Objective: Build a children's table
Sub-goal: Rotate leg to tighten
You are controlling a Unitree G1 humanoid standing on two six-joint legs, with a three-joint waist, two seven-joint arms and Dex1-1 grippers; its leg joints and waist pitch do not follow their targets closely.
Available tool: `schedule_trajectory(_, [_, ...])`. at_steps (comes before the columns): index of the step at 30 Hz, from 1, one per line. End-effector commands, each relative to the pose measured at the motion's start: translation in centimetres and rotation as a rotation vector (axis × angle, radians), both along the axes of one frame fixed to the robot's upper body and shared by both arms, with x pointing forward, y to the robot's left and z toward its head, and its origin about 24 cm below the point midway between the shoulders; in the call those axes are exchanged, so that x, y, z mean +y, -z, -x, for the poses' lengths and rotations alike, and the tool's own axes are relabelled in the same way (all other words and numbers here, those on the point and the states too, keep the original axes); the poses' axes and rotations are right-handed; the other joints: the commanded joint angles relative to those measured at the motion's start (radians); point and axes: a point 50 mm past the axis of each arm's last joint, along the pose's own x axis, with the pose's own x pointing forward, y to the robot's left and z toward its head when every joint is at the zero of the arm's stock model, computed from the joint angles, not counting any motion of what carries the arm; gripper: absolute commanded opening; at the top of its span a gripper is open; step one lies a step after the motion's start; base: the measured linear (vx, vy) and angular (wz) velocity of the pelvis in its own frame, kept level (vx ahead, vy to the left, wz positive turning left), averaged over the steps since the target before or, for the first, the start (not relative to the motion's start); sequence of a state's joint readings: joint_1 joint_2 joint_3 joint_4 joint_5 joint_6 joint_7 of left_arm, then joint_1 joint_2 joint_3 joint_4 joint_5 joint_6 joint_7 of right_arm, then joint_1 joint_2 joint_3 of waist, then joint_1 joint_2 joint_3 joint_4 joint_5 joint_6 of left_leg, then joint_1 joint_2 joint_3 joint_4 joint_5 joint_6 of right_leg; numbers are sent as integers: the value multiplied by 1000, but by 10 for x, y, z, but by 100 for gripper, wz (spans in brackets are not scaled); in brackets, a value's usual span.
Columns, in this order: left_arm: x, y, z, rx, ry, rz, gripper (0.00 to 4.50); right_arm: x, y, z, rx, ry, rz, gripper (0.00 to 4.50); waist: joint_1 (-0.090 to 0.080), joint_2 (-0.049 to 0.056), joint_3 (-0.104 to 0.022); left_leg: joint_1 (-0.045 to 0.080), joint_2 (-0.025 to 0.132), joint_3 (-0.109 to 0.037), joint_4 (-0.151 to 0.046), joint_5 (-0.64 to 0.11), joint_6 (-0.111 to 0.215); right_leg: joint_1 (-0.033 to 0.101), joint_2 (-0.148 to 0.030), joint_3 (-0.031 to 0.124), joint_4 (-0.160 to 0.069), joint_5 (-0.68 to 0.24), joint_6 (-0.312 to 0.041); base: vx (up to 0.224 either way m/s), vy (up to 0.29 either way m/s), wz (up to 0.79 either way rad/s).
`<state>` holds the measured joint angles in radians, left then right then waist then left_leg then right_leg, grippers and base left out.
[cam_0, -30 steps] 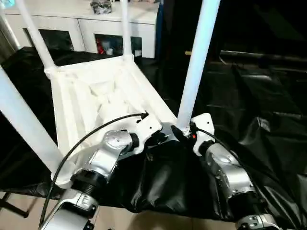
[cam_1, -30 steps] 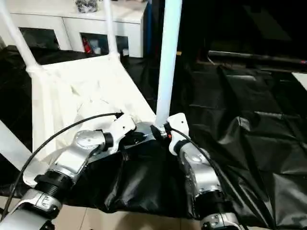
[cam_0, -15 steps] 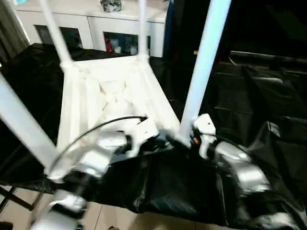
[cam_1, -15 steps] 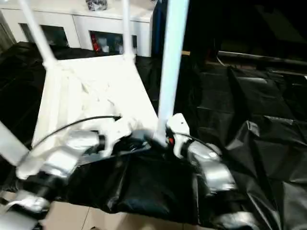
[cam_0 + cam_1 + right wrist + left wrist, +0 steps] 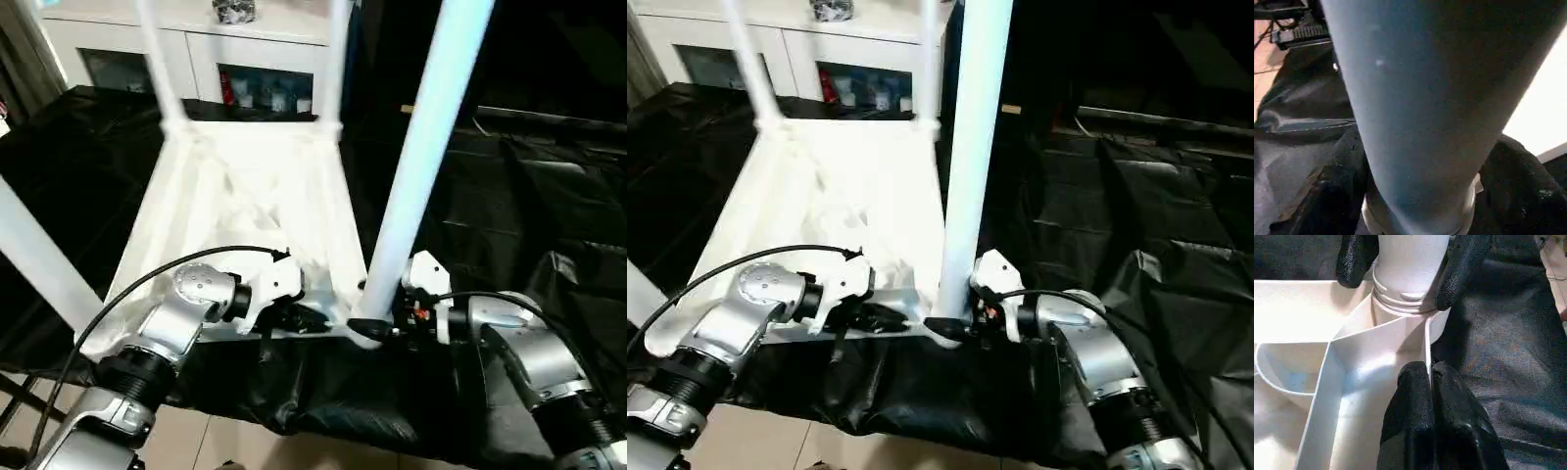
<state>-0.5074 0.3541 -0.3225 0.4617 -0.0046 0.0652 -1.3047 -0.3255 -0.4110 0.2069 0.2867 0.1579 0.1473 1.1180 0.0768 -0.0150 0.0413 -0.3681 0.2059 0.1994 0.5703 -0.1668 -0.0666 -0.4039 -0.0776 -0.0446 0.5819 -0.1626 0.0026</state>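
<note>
Glossy black sheeting (image 5: 549, 206) – ribbed white children's table (image 5: 245, 196) inverted.

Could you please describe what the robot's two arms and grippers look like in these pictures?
Both forearms are silver metal cylinders with black ribbed rings near the base. The left arm carries a round silver joint, a white wrist housing and a looping black cable. The right arm has a white wrist housing with a small red-orange detail and a thin black cable. The fingers are black and textured.
</note>
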Motion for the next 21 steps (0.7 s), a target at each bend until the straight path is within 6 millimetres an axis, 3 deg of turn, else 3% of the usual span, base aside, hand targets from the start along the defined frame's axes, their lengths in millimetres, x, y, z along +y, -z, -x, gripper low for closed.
schedule_trajectory(1, [-9,-2,5,6,81,6,0,0,-4,-1,-15,-21,19,291,-1,-7,-58,17,28,-11,-60,-255,39,40,-54,32,-60,-260,-203,0,0,0])
schedule_trajectory(5, [-7,-1,7,12,84,8,0,-1,-1,1,-18,-57,62,259,0,-8,-60,17,28,-10,-59,-242,41,40,-53,32,-57,-241,-206,0,0,0])
schedule_trajectory(7, [-6,0,7,17,87,7,0,-1,0,2,-13,-64,62,258,1,-11,-59,17,27,-9,-58,-238,44,41,-52,32,-56,-238,-207,0,0,0])
schedule_trajectory(11, [-7,1,6,1,61,13,0,0,4,5,-1,-54,44,254,4,-6,-59,18,28,-9,-58,-239,44,39,-53,33,-57,-245,-206,0,0,0])
schedule_trajectory(15, [-9,1,4,-21,22,21,0,2,7,6,4,-18,20,254,5,-8,-59,18,27,-9,-58,-249,40,40,-53,33,-59,-252,-203,0,0,0])
schedule_trajectory(21, [-38,7,-15,-90,-257,26,0,21,25,-12,-29,439,-50,254,-7,-9,-50,24,23,-17,-66,-335,-12,28,-55,29,-82,-447,-141,0,0,0])
